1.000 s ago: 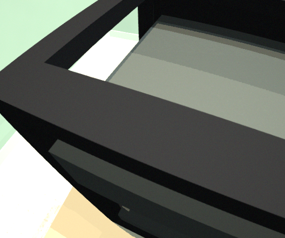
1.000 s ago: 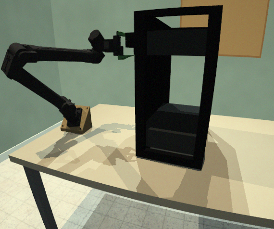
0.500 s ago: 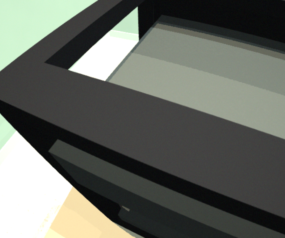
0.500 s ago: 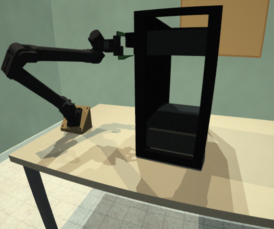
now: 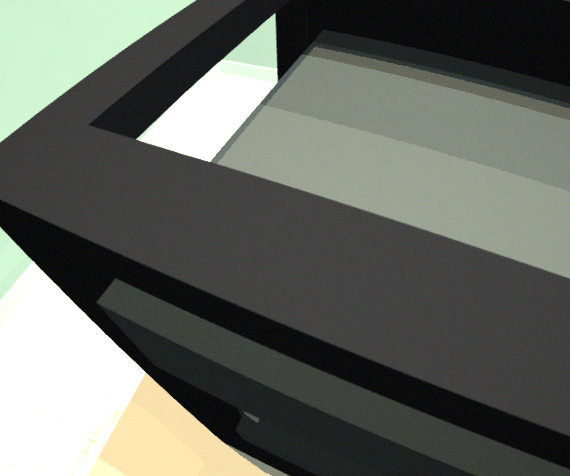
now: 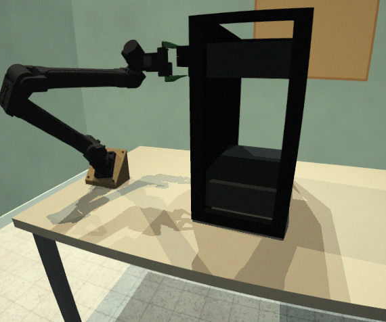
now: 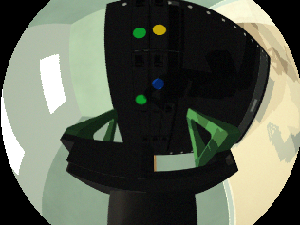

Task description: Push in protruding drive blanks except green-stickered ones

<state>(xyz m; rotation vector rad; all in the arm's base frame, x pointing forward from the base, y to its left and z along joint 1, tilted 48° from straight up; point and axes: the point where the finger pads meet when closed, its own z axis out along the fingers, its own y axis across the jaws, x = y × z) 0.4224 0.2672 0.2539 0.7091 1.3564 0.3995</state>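
No brand, label or writing could be read anywhere you looked. The only markings were coloured dots on the front of the rack (image 6: 200, 138), seen from the wrist camera ahead of the jaws: a green sticker (image 7: 139, 33) and a yellow dot (image 7: 159, 29) side by side high up, a blue dot (image 7: 158, 84) lower, and a second green sticker (image 7: 141, 100) just below and left of the blue one.

Your rack stood on a pale tan table (image 6: 342, 208) with dark legs, crossed by overlapping shadows. The room had muted green walls, a tan board (image 6: 338, 41) on the wall behind the rack, and a light tiled floor (image 6: 5, 270).

The rack was a tall black open frame, upright, with a dark module across its top bay and dark grey blocks stacked at the bottom. From the top camera you saw its thick black top rail (image 5: 275, 230) and a grey drive blank (image 5: 183, 327) below it.

Your gripper (image 6: 174, 62) sat at the rack's upper front, its green fingers (image 6: 168, 44) spread wide and holding nothing. A dark block projecting from the rack's front lay between the fingers; whether they touched it could not be told.
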